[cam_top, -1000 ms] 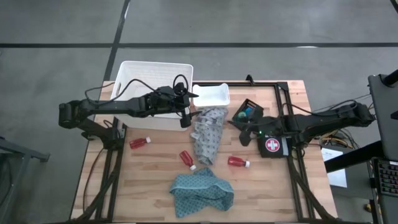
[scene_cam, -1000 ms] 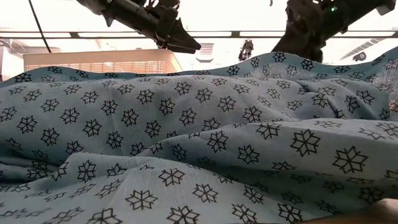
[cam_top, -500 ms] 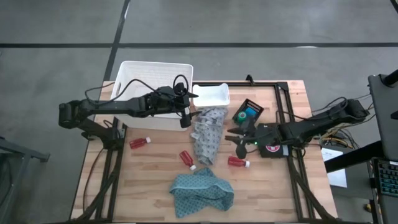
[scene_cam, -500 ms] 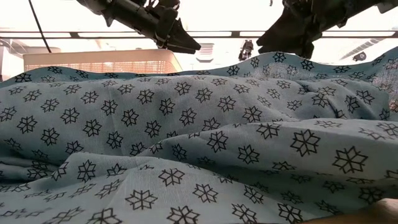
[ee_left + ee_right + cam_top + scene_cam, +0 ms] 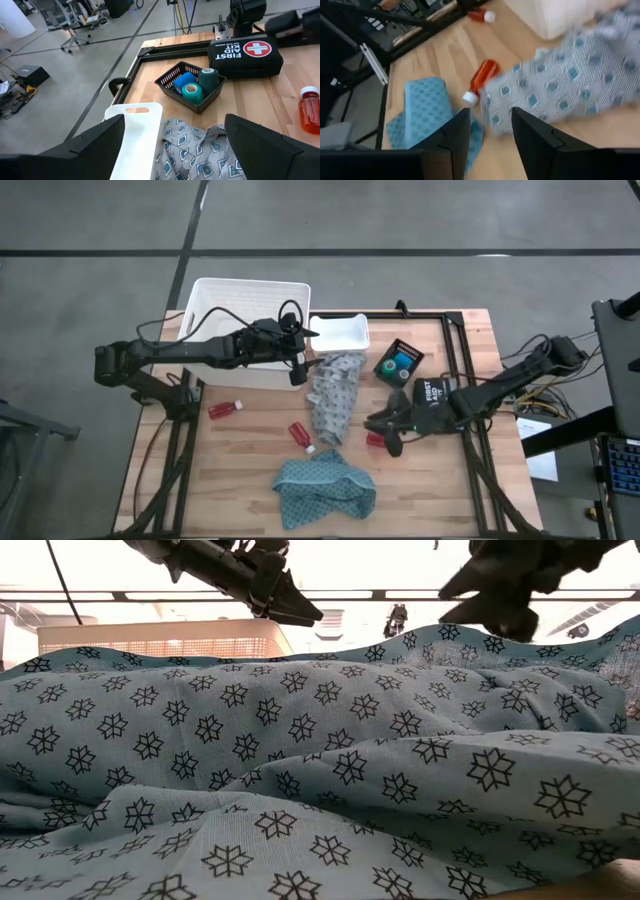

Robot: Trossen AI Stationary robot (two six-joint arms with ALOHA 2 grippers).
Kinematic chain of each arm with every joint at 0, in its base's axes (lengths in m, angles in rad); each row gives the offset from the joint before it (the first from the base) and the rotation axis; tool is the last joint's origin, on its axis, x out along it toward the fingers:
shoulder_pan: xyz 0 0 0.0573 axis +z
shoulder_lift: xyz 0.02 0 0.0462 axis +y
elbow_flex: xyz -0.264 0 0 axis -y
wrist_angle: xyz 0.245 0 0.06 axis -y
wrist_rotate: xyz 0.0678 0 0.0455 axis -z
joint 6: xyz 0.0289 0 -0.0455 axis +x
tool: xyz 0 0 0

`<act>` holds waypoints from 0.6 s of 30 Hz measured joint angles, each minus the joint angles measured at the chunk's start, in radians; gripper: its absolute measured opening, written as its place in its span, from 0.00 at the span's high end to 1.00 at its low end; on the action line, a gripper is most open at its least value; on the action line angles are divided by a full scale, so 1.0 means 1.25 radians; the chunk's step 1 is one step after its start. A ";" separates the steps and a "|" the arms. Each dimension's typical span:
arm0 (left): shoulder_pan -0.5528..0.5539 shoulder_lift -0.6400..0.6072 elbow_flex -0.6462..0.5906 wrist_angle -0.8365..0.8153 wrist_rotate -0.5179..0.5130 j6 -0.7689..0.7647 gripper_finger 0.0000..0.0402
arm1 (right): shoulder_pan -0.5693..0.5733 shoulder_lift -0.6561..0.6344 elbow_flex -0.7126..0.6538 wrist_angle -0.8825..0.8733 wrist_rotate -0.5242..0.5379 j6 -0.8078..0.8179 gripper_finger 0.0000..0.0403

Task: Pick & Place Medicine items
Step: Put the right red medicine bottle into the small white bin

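Right claw [image 5: 385,432] hung low over the desk [image 5: 250,470], fingers parted with nothing between them, directly above the red bottle [image 5: 375,439] beside the grey cloth [image 5: 333,395]. Left claw [image 5: 300,355] waited wide apart and empty near the white basket [image 5: 225,290]. Two further red bottles [image 5: 224,409] [image 5: 301,435] lay loose on the desk. Blue and green containers [image 5: 191,86] sat in a small black basket [image 5: 167,82]. Judged early: no bottle lifted, all three outstanding.

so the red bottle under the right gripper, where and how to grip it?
Probably the red body, from straight above. The red bottle lies on its side on the table, mostly hidden beneath the right gripper; set the fingers across its width. The grey cloth lies apart.
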 joint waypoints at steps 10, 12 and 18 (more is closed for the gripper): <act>0.000 0.000 0.000 -0.003 0.000 0.000 0.13 | 0.076 0.022 0.000 -0.123 0.000 0.229 0.64; 0.000 0.000 0.000 -0.003 0.000 0.000 0.14 | 0.090 0.023 0.000 -0.168 -0.003 0.273 0.63; 0.000 0.000 0.000 -0.005 0.000 0.000 0.13 | 0.105 0.007 0.000 -0.272 -0.144 0.380 0.58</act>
